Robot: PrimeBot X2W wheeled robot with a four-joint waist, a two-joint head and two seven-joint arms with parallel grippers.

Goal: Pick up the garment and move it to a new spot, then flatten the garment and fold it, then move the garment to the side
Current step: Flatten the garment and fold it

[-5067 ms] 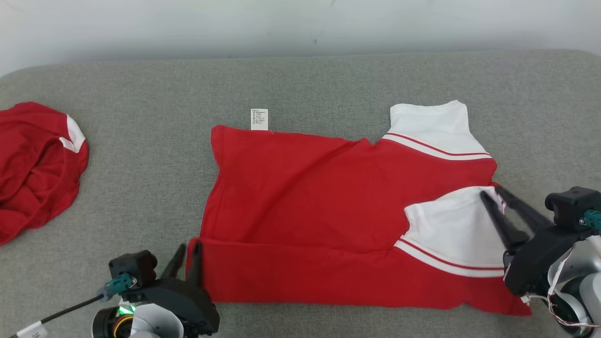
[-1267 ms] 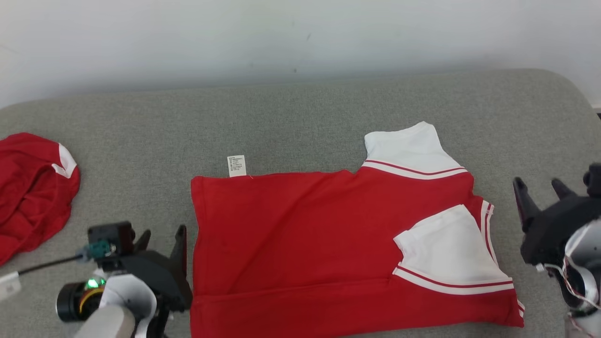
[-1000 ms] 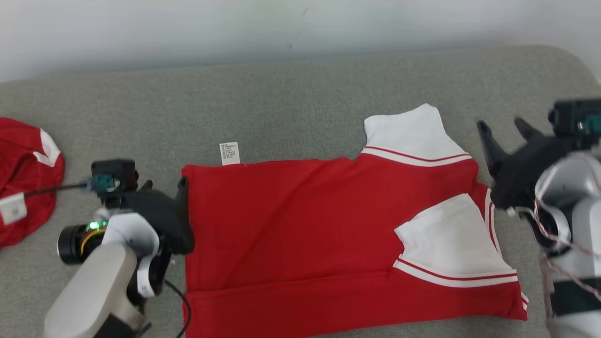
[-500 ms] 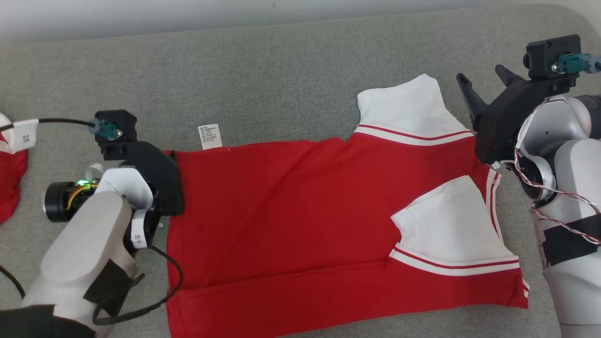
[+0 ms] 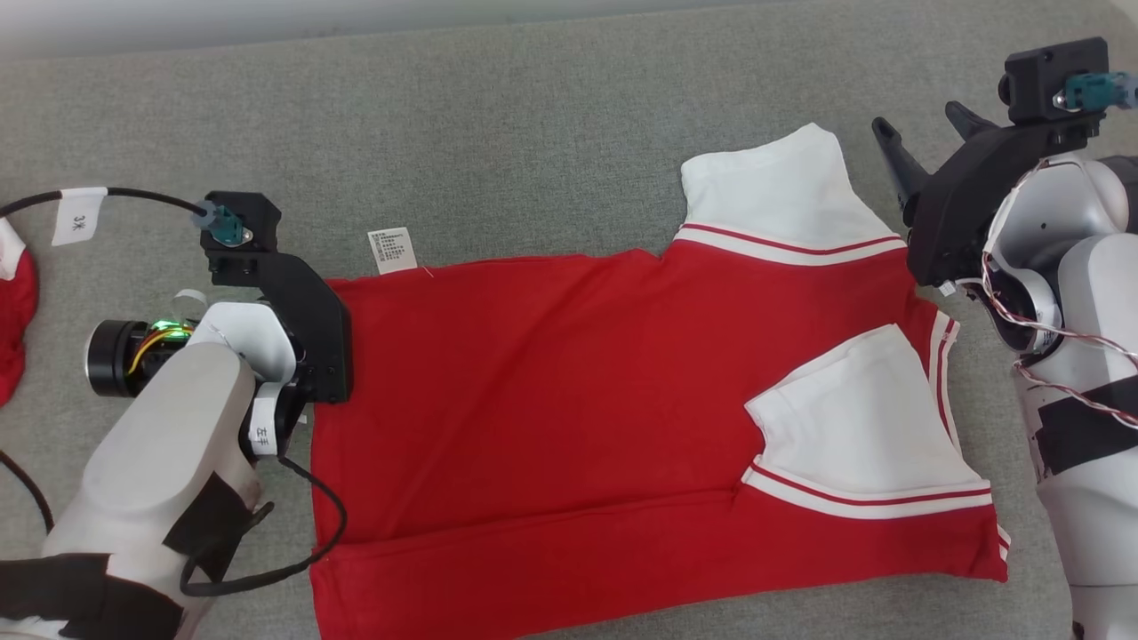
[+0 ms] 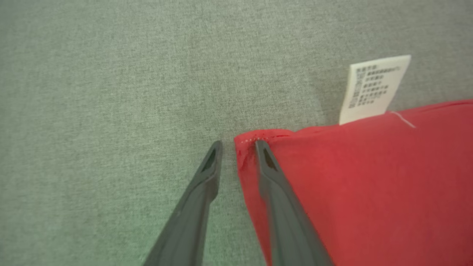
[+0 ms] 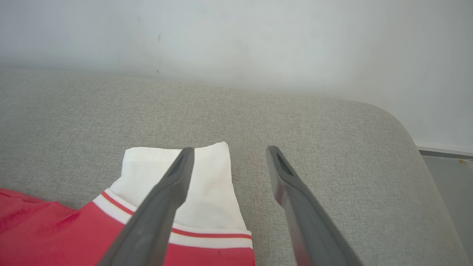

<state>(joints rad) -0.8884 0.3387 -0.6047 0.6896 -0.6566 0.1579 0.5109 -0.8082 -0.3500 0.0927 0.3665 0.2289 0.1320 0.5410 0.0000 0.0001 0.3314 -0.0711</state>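
Left claw narrower than before, yet apart, astride garment corner; right claw wide apart.

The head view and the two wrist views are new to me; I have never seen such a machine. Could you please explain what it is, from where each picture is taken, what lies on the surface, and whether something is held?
It is a wheeled robot with two arms, each ending in a gripper with two long dark fingers. The head view looks down from the robot's head. Each wrist view looks along one gripper's own fingers. On the grey fabric surface lies a red short-sleeved shirt with white sleeves, partly folded, with a white care label at its far edge. A second red garment lies at the left edge. The left gripper has its jaws partly open astride the shirt's corner, not clamped. The right gripper stands open near the far white sleeve. Nothing is held.
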